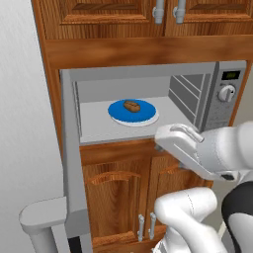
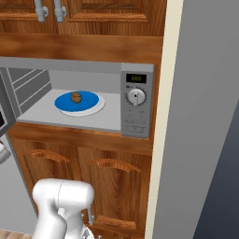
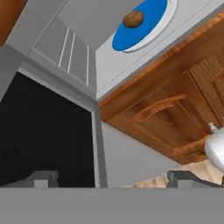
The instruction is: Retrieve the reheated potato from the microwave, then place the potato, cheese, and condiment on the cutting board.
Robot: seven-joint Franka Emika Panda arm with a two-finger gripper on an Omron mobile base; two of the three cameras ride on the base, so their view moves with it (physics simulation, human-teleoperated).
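The microwave (image 1: 225, 99) stands open, its door (image 1: 71, 163) swung out to the left. Inside, the tan-brown potato (image 1: 131, 105) lies on a round blue plate (image 1: 143, 116); the right base view shows the potato (image 2: 76, 97) as well. My gripper (image 3: 113, 180) is open with nothing between its fingertips (image 3: 41, 178). It hangs outside the microwave, below and in front of the opening's right part, well short of the potato (image 3: 133, 19). The cheese, the condiment and the cutting board are out of view.
The dark glass of the open door (image 3: 43, 131) is close on one side of the hand. Wooden cabinet doors with straight handles (image 1: 111, 175) sit under the microwave, and upper cabinets (image 1: 123, 12) above it. A grey wall panel (image 2: 205, 116) stands to the right.
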